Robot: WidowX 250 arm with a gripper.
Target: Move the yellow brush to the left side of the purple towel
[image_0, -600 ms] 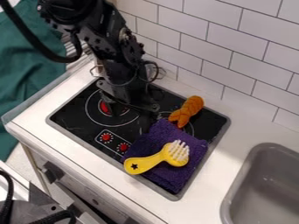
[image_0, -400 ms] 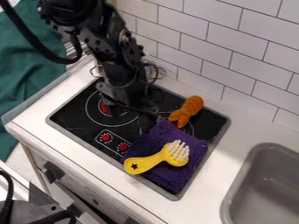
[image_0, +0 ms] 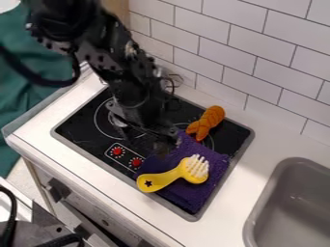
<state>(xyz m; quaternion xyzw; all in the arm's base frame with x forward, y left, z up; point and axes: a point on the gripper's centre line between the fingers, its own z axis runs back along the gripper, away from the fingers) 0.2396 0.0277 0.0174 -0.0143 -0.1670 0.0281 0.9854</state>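
Black pincer [image_0: 153,139], jaws spread, near purple towel's [image_0: 209,179] edge, yellow brush [image_0: 169,176] on towel

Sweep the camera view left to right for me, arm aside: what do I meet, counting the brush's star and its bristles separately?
Green cloth → left red knob → right red knob → star on the yellow brush's handle → brush's white bristles → gray sink.
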